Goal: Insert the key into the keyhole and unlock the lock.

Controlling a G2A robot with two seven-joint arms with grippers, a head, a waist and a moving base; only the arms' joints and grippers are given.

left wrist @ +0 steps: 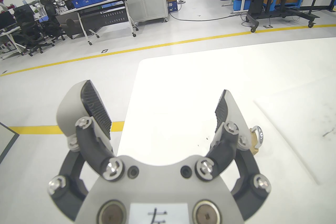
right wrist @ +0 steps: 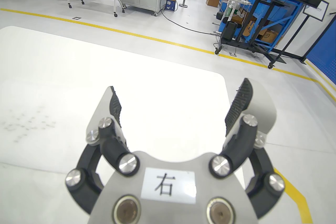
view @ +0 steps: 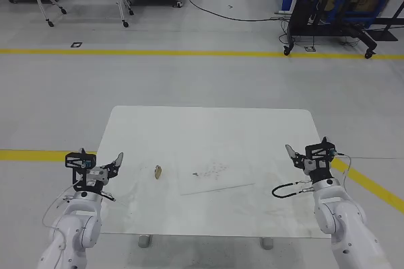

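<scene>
Left gripper (left wrist: 157, 93), closest to the lens, is spread wide with nothing between its ribbed black pads (left wrist: 95, 109). It is raised at the left edge of the table (left wrist: 183, 83), one finger over the floor and the other over the tabletop. From above, it (view: 110, 163) lies at the table's (view: 209, 134) left edge, towards the front.

Right gripper (right wrist: 179, 88) is also spread wide and empty. It sits at the table's (right wrist: 78, 72) right edge, one finger over the tabletop and the other past the edge above the floor. From above, it (view: 304, 153) lies at the table's right edge, towards the front.

The table is white, rectangular with rounded corners, standing on a pale grey floor.

A small brass lock (view: 158, 172) with a silver shackle lies on the table's left half, towards the front, apart from both grippers. In the left wrist view the lock (left wrist: 256, 141) shows partly behind the gripper's inner finger.

Faint grey smudges (view: 212, 168) mark the table near its middle.

A thin dark sliver (view: 194, 175) lies on the table beside the smudges, on the lock's side; it is too small to tell whether it is the key.
</scene>
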